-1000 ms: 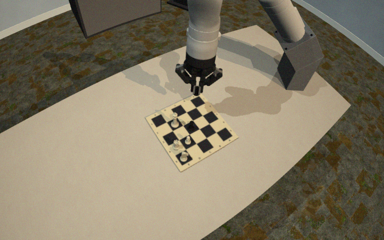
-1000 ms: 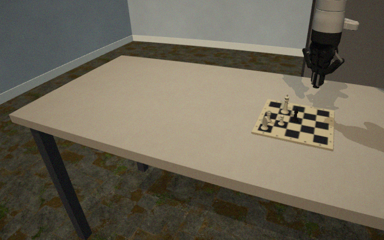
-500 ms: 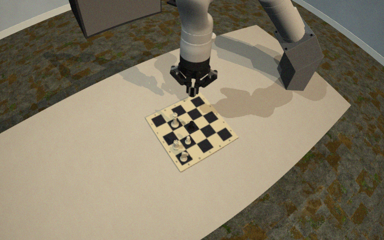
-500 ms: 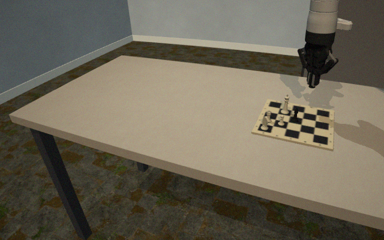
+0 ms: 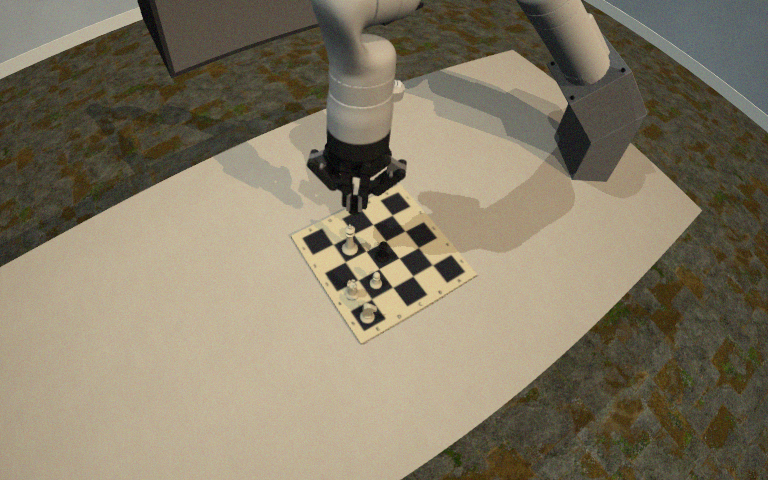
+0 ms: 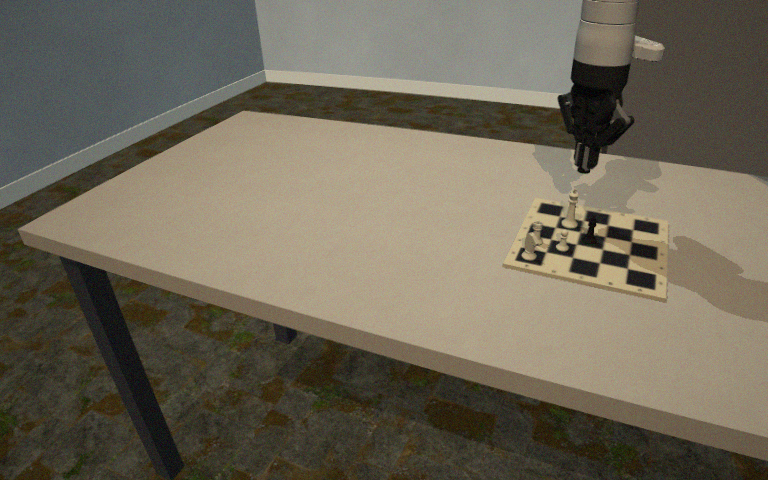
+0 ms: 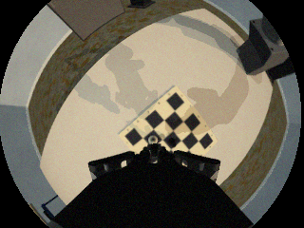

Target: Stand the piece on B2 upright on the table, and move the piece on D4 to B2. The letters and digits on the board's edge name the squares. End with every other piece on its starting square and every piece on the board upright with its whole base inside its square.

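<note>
Apparently step one: gripper (image 5: 355, 201) (image 6: 585, 159) (image 7: 154, 148) looks clamped on a white piece (image 5: 355, 208) (image 6: 583, 171), B2 (image 5: 416, 261) (image 6: 615, 259) (image 7: 190, 141) vacant. Next, stand it on the table (image 5: 215, 350) (image 6: 339, 226) (image 7: 90, 128), then fetch the white pawn.
</note>
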